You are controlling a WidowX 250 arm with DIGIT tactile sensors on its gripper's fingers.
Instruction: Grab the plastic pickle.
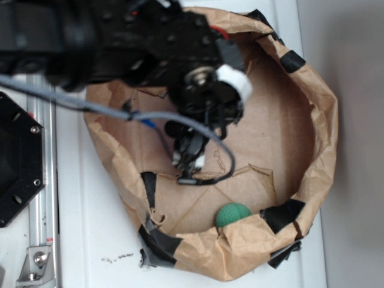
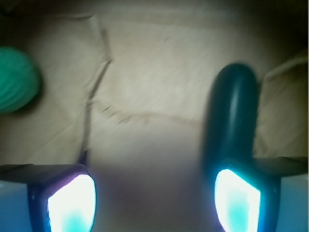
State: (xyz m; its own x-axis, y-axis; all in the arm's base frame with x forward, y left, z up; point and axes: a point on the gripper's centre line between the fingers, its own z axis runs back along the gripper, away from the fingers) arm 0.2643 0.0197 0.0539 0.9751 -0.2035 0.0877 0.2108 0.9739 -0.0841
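Jaws stand apart, nothing between them; in the wrist view the gripper (image 2: 154, 198) has its right-hand pad (image 2: 236, 200) directly in front of the near end of the plastic pickle (image 2: 231, 116), which lies lengthwise on the brown paper floor (image 2: 154, 72), off the jaw centreline. Risk as judged: descending or closing from here, that pad lands on or skids off the smooth rounded body and knocks it aside instead of straddling it. Green ball (image 2: 14, 79) sits well apart, far left; the paper wall (image 1: 324, 120) rings the workspace.
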